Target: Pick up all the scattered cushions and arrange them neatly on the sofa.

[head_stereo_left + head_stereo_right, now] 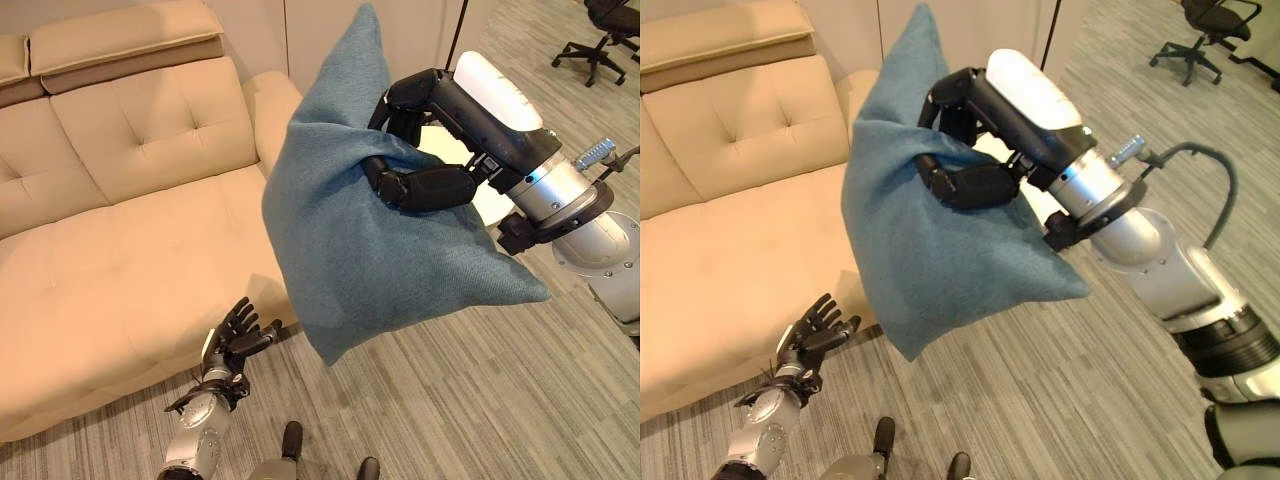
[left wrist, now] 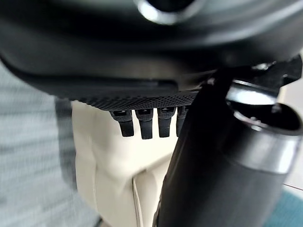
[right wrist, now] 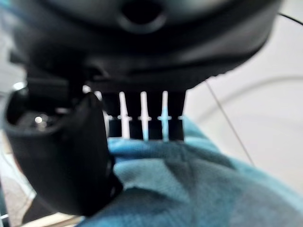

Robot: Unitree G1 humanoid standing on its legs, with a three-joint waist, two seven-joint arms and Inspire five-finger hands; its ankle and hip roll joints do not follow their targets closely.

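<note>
Clearly the right hand (image 1: 430, 150) has its fingers and thumb pinched deep into a blue cushion (image 1: 380, 240), holding it aloft in the middle of the frame, above the floor (image 1: 450, 400) just beside the beige sofa (image 1: 120, 250) at left. It looks light and soft, sagging below the grip, so bunching a fistful of fabric near the top edge should hold. The left hand (image 1: 238, 335), lower left, hangs with fingers spread, holding nothing.
</note>
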